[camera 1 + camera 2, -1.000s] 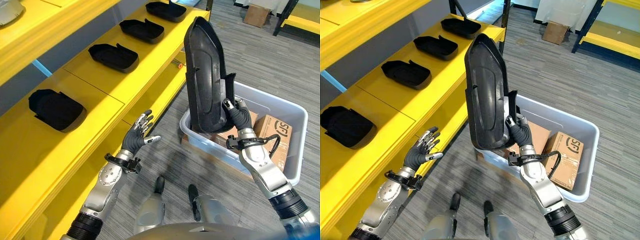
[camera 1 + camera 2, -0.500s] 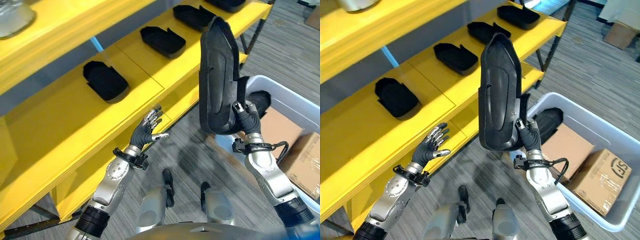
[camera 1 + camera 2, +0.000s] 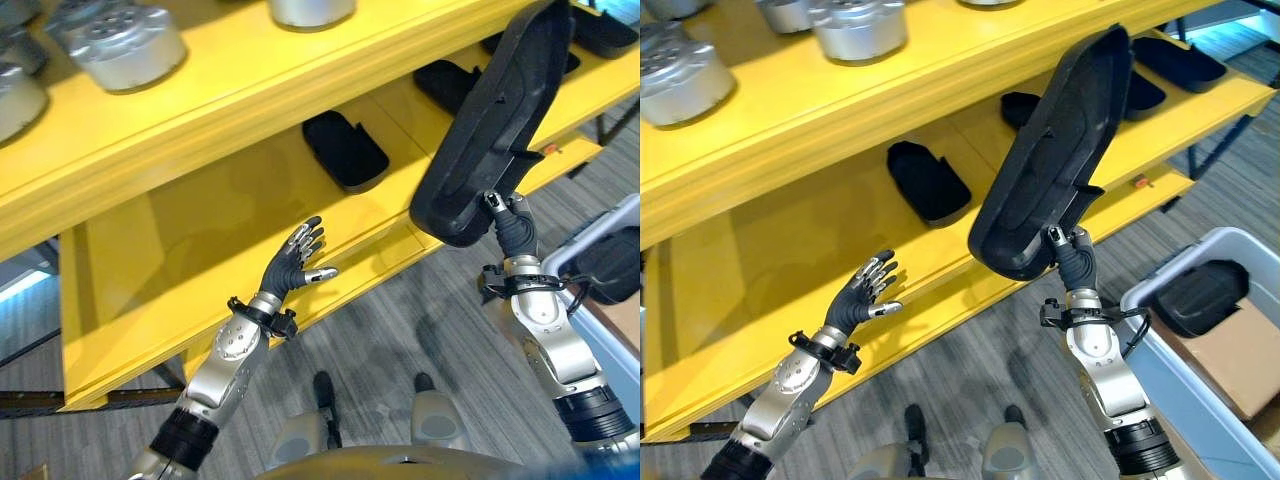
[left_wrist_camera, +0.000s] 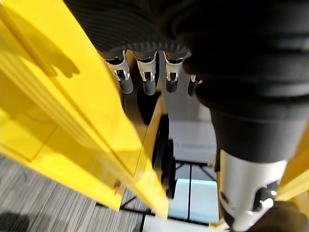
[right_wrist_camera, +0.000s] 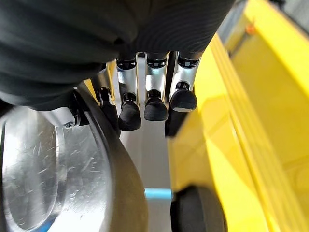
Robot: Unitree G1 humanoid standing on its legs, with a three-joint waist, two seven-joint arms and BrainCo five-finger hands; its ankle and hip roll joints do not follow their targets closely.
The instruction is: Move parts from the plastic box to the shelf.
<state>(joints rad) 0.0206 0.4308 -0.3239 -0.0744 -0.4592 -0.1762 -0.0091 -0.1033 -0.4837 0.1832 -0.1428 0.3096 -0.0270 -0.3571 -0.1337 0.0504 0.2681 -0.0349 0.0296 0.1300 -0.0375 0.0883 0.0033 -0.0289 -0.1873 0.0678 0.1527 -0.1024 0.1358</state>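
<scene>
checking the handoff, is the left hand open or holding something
Open and empty. The left hand hovers before the yellow shelf with fingers spread; the black part is in the right hand.

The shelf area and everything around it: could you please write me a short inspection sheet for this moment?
Surface: yellow shelf, lower level partly bare at the near end.
Job's things: large black part held tilted in front of the shelf; black parts lying in a row on the lower level; another black part in the plastic box.
Clutter: silver metal parts on the upper level; cardboard box in the plastic box.
Hands: right hand gripping the large part's lower edge; left hand open, holding nothing.
Cables: a black cable loops at the right wrist.
Surroundings: grey carpet floor.
</scene>
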